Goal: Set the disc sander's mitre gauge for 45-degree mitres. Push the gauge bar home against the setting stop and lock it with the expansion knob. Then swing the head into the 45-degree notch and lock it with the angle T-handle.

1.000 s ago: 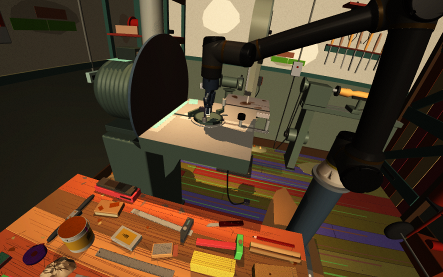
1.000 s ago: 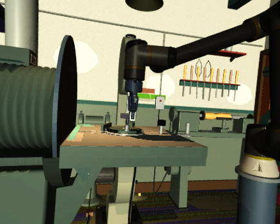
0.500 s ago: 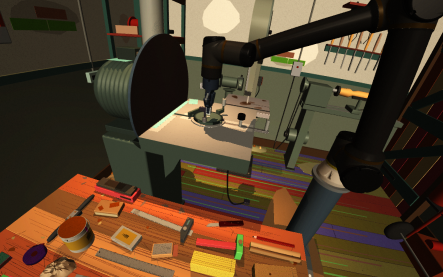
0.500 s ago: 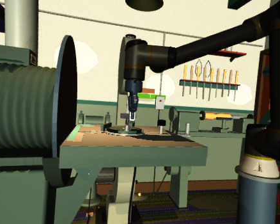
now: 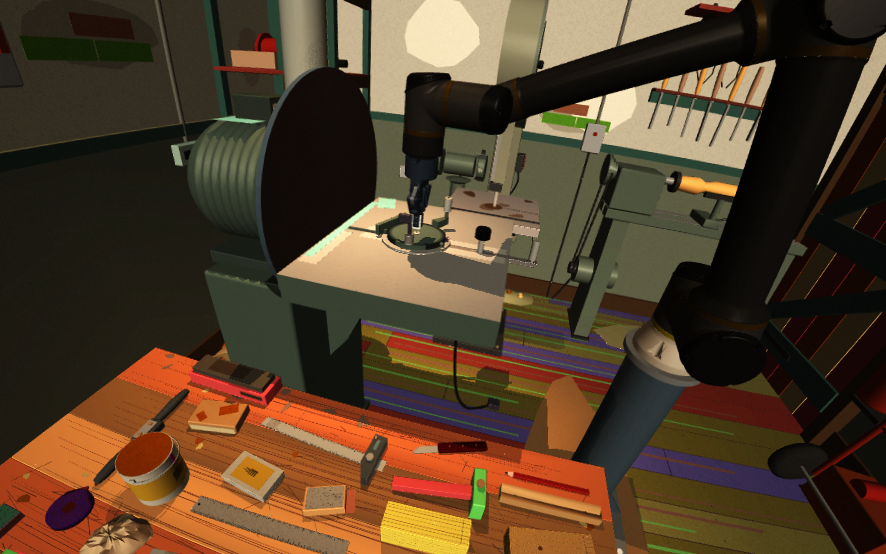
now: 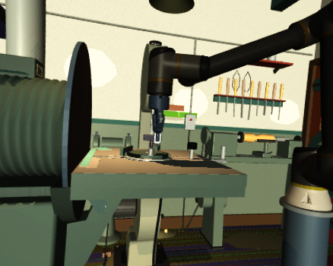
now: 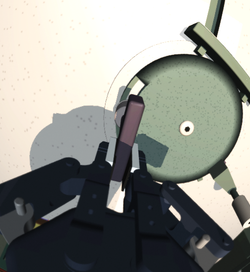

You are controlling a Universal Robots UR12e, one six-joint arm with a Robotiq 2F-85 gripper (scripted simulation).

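On the sander table (image 5: 392, 275), next to the big dark disc (image 5: 319, 165), lies the round green mitre gauge head (image 7: 189, 119). Its curved fence (image 7: 222, 63) sits on the far side. My gripper (image 7: 123, 162) stands straight down over the head's rim, closed around the bar of the angle T-handle (image 7: 128, 134). The T-handle's stem (image 7: 119, 114) rises from the arc slot at the head's edge. A pivot screw (image 7: 186, 129) marks the head's centre. The black expansion knob (image 5: 482, 236) stands on the gauge bar to the right. A small detent plunger (image 7: 244, 211) sticks out from the head's far right rim.
The sanding disc (image 6: 78, 114) rises close to the left of the gauge. A drill press table (image 5: 495, 206) stands just behind. A lathe (image 5: 667, 199) sits to the right. The orange workbench (image 5: 261, 468) in the foreground carries several loose tools.
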